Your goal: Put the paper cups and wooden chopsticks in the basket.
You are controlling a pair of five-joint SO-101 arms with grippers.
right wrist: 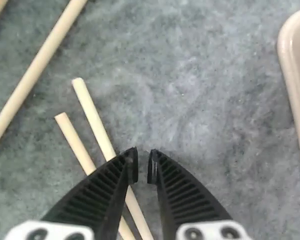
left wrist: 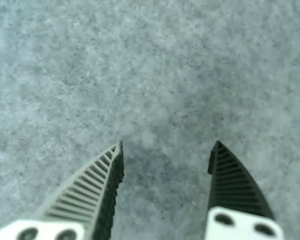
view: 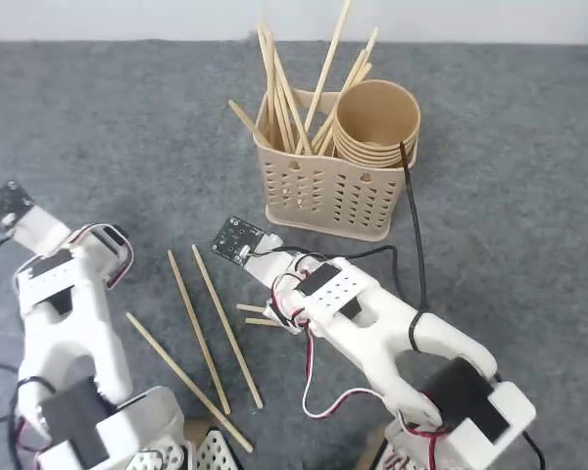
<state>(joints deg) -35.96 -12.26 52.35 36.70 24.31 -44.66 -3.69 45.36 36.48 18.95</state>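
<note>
Paper cups (view: 376, 122) are already done: they sit stacked inside the basket (view: 323, 201), which stands a little way ahead of the right claw (right wrist: 142, 162). A bunch of chopsticks (view: 286, 98) stands in the basket too, just beside the cups, poking up out of the top. So a big part of the job looks finished.

Some sticks are left out on the carpet (view: 127, 127). Two loose chopsticks (right wrist: 92, 112) lie side by side right at the right claw, and one of them runs under one of its fingers. That claw is almost closed, with just a thin slit between its tips. Nothing is in the slit, so it holds nothing. Three long chopsticks (view: 227, 326) lie flat between the two claws, near the right claw and a bit away from the left claw (left wrist: 169, 145). The left claw is wide open and empty, and it hangs over bare carpet. I count five sticks to pick up, though more could be hidden under the arms.

The carpet is grey and fuzzy and lies under both claws and under the basket. A black wire (view: 413, 225) runs from the right claw's arm up to the basket's rim. Far past the basket, a strip of white wall (view: 127, 20) shows.
</note>
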